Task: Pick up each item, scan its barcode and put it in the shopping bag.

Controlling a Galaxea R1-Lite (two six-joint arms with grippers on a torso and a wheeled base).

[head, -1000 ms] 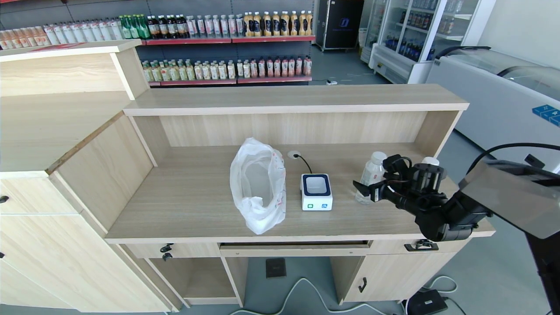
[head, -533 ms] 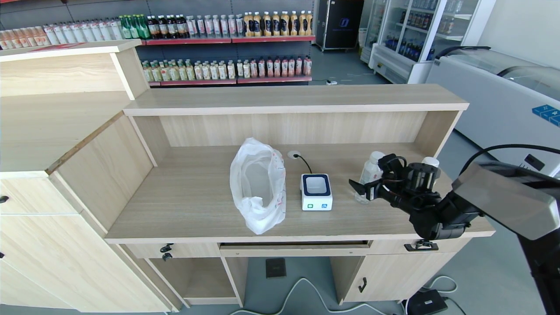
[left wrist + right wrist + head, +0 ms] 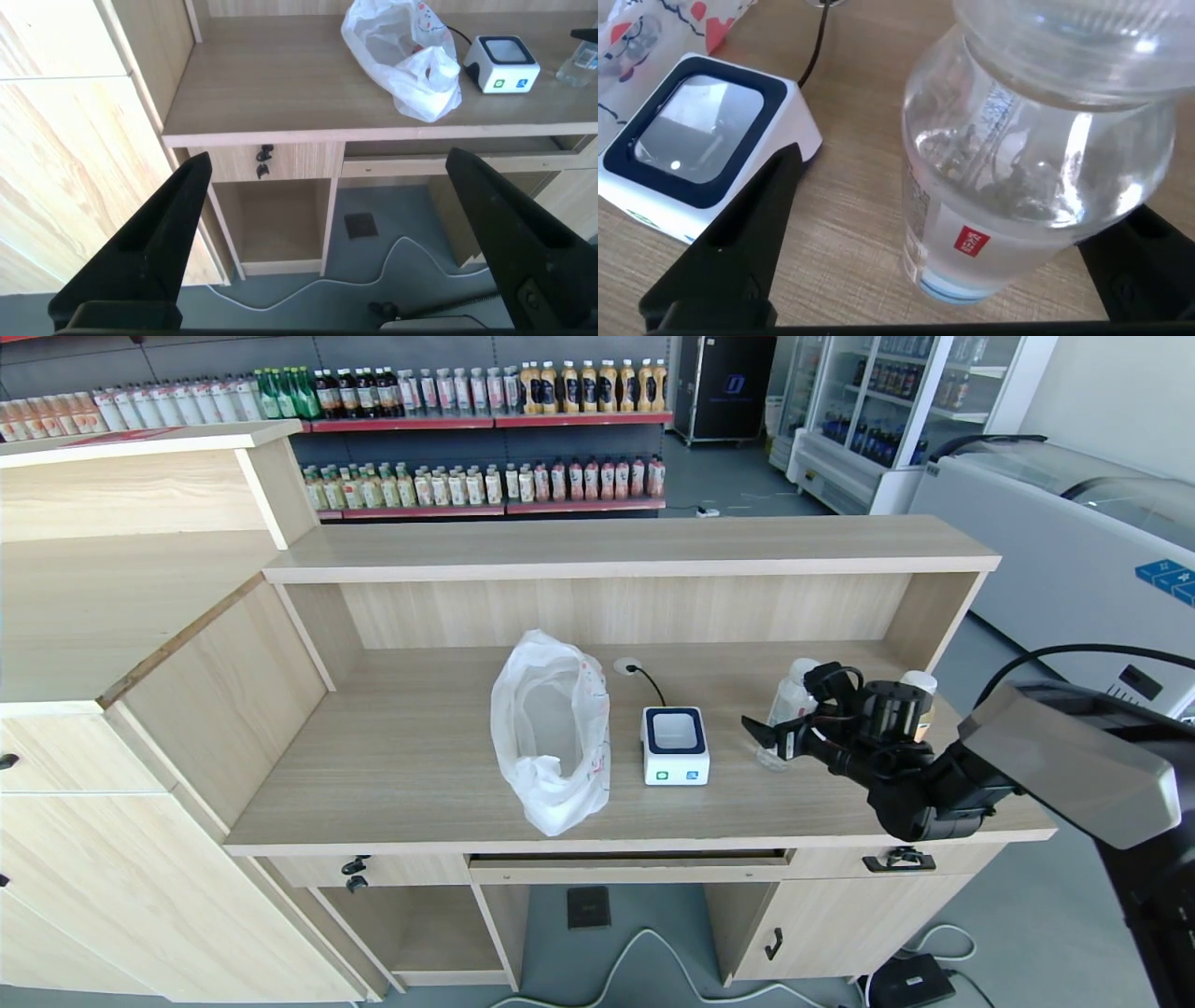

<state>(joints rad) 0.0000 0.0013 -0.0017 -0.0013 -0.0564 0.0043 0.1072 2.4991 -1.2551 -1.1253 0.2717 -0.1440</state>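
The left gripper hangs in front of the wooden counter's left end, its fingers spread wide and holding nothing. On the counter a white plastic shopping bag stands open, with the white barcode scanner just beside it. Further right, the right gripper has its fingers parted either side of an upright clear water bottle; a second white-capped bottle stands behind the arm
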